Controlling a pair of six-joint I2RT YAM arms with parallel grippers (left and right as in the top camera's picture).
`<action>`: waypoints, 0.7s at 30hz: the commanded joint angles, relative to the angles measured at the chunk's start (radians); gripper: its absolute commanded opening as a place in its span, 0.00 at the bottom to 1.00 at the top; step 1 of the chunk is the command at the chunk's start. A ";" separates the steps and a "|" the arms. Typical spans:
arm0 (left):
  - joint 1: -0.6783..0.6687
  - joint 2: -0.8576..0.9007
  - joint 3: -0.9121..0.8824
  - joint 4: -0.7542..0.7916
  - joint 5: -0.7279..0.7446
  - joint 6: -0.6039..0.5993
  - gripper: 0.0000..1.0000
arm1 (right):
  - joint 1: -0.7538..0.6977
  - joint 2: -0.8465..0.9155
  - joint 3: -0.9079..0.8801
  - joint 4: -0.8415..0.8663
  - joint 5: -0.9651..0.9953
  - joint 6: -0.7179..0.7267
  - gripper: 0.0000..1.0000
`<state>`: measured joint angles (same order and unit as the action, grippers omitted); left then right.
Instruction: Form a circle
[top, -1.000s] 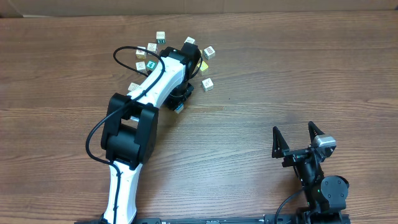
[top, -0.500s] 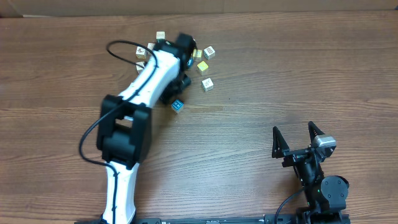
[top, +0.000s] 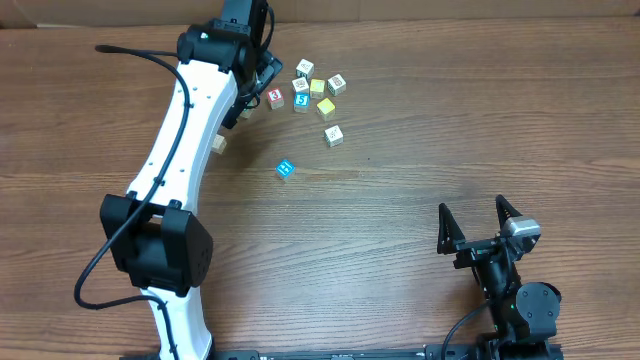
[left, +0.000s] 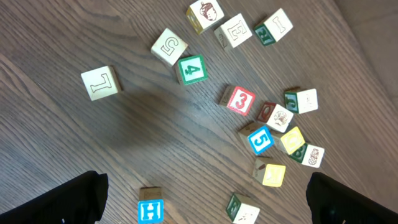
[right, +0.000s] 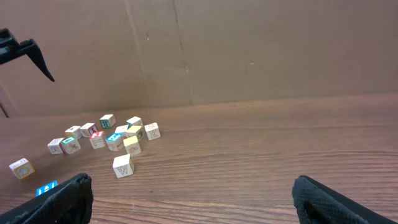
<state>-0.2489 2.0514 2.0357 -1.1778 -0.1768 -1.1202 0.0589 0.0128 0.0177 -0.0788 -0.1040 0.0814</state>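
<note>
The cubes lie as a loose scatter, and no tight circle of them shows. The blue "H" cube (top: 286, 170) (left: 150, 210) (right: 46, 188) lies alone, nearer the front than the rest. The closest cubes to it are a whitish one (top: 333, 135) (left: 243, 210) and a yellow one (top: 326, 107) (left: 272, 175). My left gripper (top: 262, 72) (left: 205, 190) hangs open and empty high above the far-left side of the scatter. Far from every cube, my right gripper (top: 472, 208) (right: 191, 183) rests open and empty near the front right.
A cluster of cubes (top: 302, 102) with a red "3" (left: 240, 100) and a blue "5" (left: 260, 139) sits at the back. Single cubes lie left of it (top: 217, 144). A cardboard wall (right: 249, 50) stands behind the table.
My left gripper opened and let go of the blue "H" cube, then rose and swung back toward the far left. The right arm stayed still.
</note>
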 joint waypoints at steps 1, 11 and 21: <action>-0.008 0.005 0.001 0.000 -0.014 0.021 0.99 | -0.002 -0.010 -0.010 0.005 0.005 -0.001 1.00; -0.008 0.005 0.001 0.059 -0.009 0.021 1.00 | -0.002 -0.010 -0.010 0.005 0.005 -0.001 1.00; -0.006 0.006 0.000 0.055 -0.217 0.148 0.08 | -0.002 -0.010 -0.010 0.005 0.005 -0.001 1.00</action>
<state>-0.2489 2.0518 2.0354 -1.1263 -0.2440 -1.0359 0.0589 0.0128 0.0177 -0.0788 -0.1040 0.0818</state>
